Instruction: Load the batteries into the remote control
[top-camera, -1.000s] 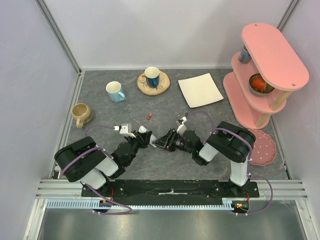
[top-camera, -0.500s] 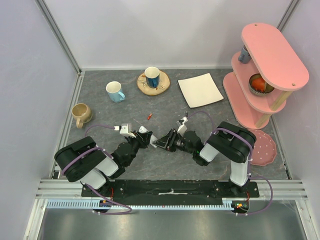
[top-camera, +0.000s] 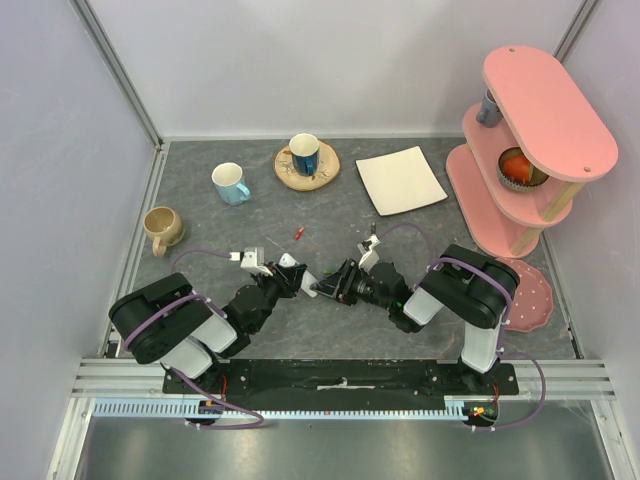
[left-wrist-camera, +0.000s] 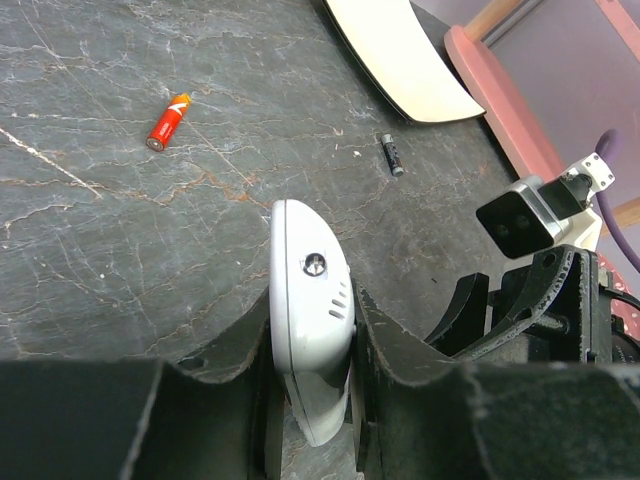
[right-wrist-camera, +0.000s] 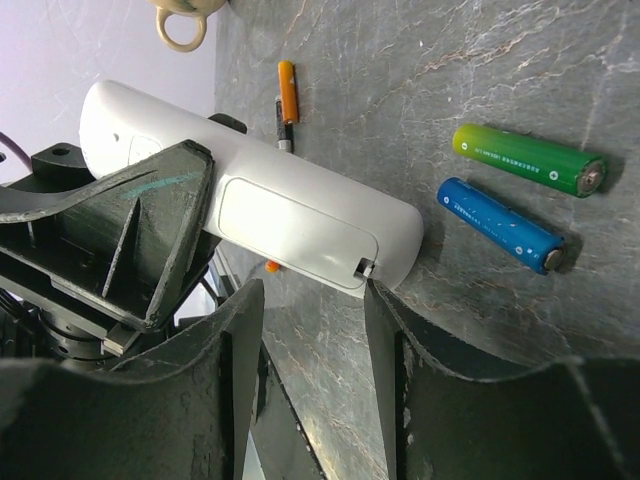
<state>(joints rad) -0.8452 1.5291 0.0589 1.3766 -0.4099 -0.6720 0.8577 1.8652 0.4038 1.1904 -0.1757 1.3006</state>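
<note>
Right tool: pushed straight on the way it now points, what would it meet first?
Probably the remote control, battery-cover side, held in the left tool. It lies just ahead of the right tool, though depth is unclear.

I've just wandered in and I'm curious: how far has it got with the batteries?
Early. Done: the left gripper has the remote control clamped. In hand: the open right gripper sits at its closed battery cover. Left: opening it and loading; the green battery, blue battery and orange battery lie loose on the table.

No legible text; tiny print on green battery (right-wrist-camera: 528, 160), blue battery (right-wrist-camera: 500, 224) too blurred to read.
</note>
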